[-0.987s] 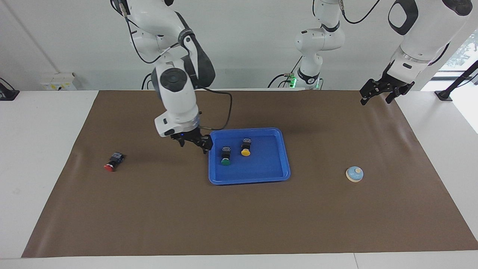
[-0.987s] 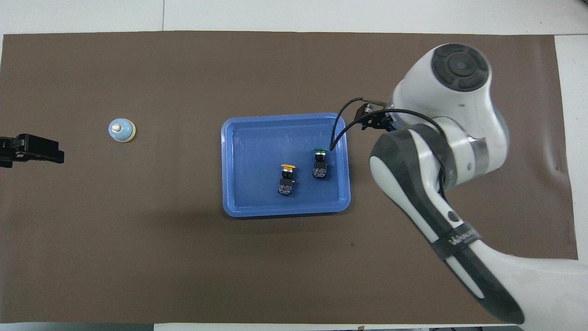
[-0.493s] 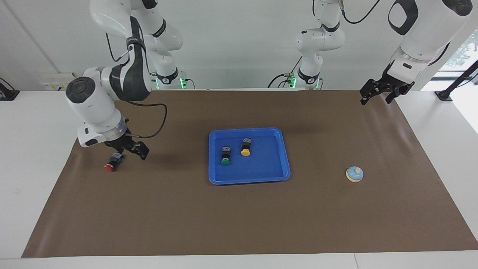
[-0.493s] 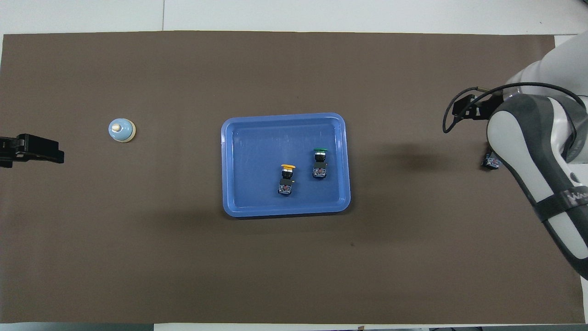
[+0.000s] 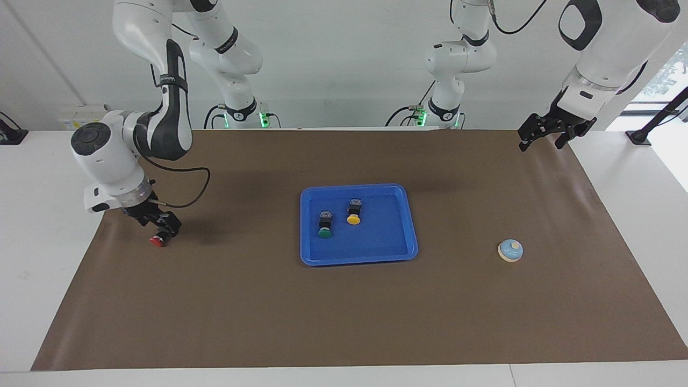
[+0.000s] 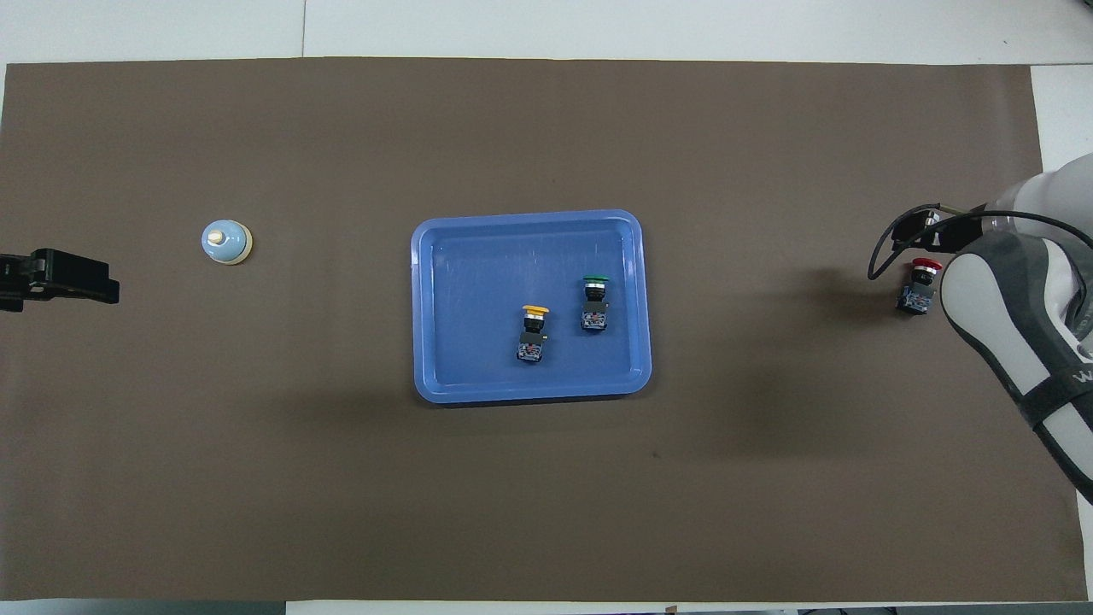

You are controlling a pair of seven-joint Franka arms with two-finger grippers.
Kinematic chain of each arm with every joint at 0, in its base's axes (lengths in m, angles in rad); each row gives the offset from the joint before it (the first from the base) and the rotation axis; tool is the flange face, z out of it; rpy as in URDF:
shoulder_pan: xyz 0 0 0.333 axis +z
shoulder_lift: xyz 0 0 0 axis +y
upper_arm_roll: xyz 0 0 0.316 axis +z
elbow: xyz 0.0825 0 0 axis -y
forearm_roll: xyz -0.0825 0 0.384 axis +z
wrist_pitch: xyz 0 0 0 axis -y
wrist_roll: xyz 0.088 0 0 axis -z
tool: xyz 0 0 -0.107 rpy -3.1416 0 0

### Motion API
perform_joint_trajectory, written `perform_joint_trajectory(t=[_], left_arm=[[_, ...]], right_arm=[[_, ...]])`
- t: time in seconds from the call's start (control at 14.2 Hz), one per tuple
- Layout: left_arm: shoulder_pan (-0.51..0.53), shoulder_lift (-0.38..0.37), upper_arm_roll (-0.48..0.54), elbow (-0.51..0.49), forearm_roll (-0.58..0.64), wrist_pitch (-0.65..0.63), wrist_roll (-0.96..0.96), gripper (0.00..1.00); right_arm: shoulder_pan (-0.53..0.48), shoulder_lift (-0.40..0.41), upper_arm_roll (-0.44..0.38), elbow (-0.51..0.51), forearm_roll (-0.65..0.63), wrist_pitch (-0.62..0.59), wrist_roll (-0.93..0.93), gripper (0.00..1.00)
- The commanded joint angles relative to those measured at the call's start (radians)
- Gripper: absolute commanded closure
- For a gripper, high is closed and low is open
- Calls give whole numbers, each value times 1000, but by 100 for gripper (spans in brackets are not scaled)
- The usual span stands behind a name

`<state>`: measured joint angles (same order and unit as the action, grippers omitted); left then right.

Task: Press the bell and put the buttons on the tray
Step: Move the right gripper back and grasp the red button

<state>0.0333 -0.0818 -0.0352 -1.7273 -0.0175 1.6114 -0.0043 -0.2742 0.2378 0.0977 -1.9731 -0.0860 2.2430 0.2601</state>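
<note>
Facing view, read across from the right arm's end of the desk.

Right end effector (image 5: 158, 223) low over the red button (image 5: 157, 241), which lies on its side on the brown mat (image 5: 344, 317), well apart from the tray. Fingers spread, nothing held; they are still above the button's black body, contact not confirmed.

Blue tray (image 5: 359, 258) mid-desk. Green button (image 5: 324, 226) and yellow button (image 5: 353, 212) lie in it, close together, both on their sides.

Bell (image 5: 510, 250) on the mat toward the left arm's end, standing alone.

Left end effector (image 5: 548, 131) hangs over the mat's end beyond the bell, fingers apart, empty; that arm waits.

Risks, as judged:
- Red button lies tipped with a round cap; a close off the body's flat sides could roll or squirt it away.
- Descent too deep would press fingertips into the mat.
- On delivery, a drop near the two buttons in the tray could knock them.
</note>
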Motion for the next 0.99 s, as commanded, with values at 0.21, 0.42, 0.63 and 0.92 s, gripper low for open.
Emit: perform_joint_trajectory(t=[0.21, 0.42, 0.63, 0.92], left_arm=[[2, -22, 1, -23, -12, 2, 3, 0], [3, -22, 1, -21, -12, 2, 3, 0], [3, -22, 1, -21, -10, 2, 3, 0], [3, -22, 1, -21, -10, 2, 3, 0]], right_arm=[[-54, -3, 16, -113, -14, 121, -18, 0], [-76, 6, 16, -133, -14, 138, -16, 0], [-80, 9, 16, -170, -14, 185, -18, 0], [-86, 12, 16, -182, -14, 198, -19, 54]])
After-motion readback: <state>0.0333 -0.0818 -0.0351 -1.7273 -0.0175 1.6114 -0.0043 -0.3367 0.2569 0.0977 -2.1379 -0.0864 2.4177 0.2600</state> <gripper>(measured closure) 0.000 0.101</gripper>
